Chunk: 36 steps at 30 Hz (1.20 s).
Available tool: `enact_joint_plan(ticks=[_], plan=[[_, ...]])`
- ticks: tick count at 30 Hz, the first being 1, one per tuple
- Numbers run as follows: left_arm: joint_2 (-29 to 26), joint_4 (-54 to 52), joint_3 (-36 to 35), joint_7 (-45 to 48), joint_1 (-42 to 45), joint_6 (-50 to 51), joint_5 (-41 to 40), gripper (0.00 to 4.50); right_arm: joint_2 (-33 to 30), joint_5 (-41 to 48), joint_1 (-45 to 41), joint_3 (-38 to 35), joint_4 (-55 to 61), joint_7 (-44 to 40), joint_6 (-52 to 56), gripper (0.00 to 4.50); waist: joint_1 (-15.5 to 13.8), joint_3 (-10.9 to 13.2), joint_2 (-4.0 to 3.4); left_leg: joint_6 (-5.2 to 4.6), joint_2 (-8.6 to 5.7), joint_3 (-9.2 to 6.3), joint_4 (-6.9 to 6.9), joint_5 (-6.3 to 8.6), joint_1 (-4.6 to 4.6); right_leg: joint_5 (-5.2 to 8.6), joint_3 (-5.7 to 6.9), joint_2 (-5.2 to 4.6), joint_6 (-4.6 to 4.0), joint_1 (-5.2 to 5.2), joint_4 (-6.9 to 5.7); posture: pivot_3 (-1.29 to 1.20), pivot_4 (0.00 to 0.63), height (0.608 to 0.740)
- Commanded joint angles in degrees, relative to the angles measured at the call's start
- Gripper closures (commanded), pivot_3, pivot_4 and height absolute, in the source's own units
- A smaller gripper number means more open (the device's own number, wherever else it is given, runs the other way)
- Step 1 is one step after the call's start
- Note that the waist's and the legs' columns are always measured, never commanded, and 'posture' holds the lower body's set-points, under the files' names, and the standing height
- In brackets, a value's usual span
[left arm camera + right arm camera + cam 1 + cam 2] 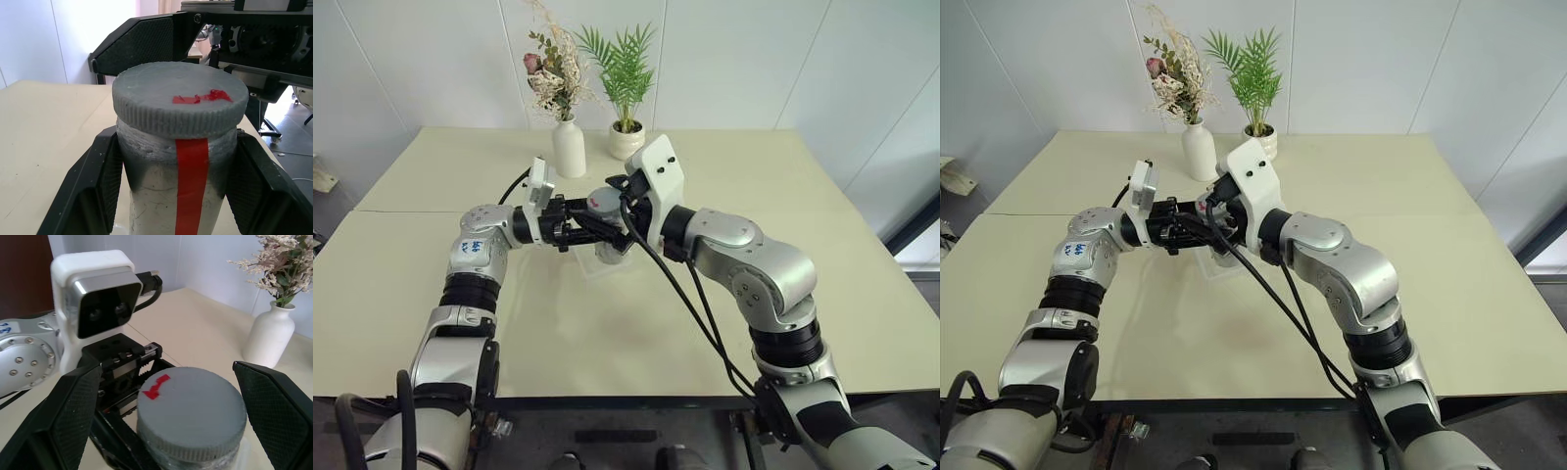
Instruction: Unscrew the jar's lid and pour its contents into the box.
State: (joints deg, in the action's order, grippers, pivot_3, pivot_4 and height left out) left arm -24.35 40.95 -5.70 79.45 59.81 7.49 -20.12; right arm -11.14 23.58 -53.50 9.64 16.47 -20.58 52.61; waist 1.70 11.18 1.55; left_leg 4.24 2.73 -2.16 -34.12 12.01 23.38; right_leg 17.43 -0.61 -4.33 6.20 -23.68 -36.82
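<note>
Fingers of the left gripper [176, 196] clamp the jar [171, 196] by its body, above the table [460, 294]. Its grey lid [193, 413] is on, between the spread, non-touching fingers of the right gripper [161, 431]. Beneath lies the box [597, 264]; farther back stands a white vase [569, 147].

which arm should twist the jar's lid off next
Right. The right gripper stands open with a finger on either side of the lid, not yet touching, while the left gripper is shut on the jar.
</note>
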Motion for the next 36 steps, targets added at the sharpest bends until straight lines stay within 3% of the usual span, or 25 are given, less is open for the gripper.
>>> enact_joint_plan(ticks=[1, 23, 27, 30, 36], plan=[[-0.17, -3.18, -0.49, -0.76, -0.62, 1.11, -1.39, 1.98, 0.27, -1.89, -1.0, 0.67, 0.31, 0.39, -1.84, 0.0, 0.02, 0.0, 0.0, 0.0, 0.0, 0.0, 0.0, 0.0, 0.0, 0.0, 0.0, 0.0, 0.0, 0.0, -0.01, 0.0, 0.15, 0.74], [-1.64, -7.88, -0.18, 0.04, -3.26, 4.28, -1.59, 1.98, 1.66, -3.45, -1.14, 1.03, 0.13, -0.26, -1.78, 0.0, 0.01, 0.0, 0.0, 0.0, 0.0, 0.0, 0.0, 0.0, 0.0, 0.01, -0.01, 0.0, -0.01, -0.01, -0.01, 0.0, 0.15, 0.74], [-1.7, -7.57, -0.24, 0.03, -3.01, 3.99, -1.48, 1.98, 1.24, -3.18, -0.86, 1.71, 0.73, -1.16, -1.26, 0.88, 0.02, 0.0, 0.0, 0.0, 0.0, 0.0, 0.0, 0.0, 0.0, 0.01, -0.01, 0.0, -0.01, -0.01, -0.01, 0.0, 0.15, 0.74], [-1.77, -7.23, -0.41, -0.19, -2.73, 3.68, -1.42, 1.98, 1.08, -2.91, -0.45, 1.94, 1.26, -1.7, -0.71, 1.9, 0.02, 0.0, 0.0, 0.0, 0.0, 0.0, 0.01, 0.0, 0.0, 0.01, -0.01, 0.0, -0.01, -0.01, -0.01, 0.0, 0.15, 0.74], [-1.7, -5.9, -0.71, -0.37, -1.95, 2.51, -1.26, 1.98, 0.95, -2.41, -0.17, 1.88, 1.5, -2.58, -0.08, 1.94, 0.02, 0.0, 0.0, 0.0, 0.0, 0.0, 0.0, 0.0, 0.0, 0.01, -0.01, 0.0, -0.01, -0.01, -0.01, 0.0, 0.15, 0.74]])
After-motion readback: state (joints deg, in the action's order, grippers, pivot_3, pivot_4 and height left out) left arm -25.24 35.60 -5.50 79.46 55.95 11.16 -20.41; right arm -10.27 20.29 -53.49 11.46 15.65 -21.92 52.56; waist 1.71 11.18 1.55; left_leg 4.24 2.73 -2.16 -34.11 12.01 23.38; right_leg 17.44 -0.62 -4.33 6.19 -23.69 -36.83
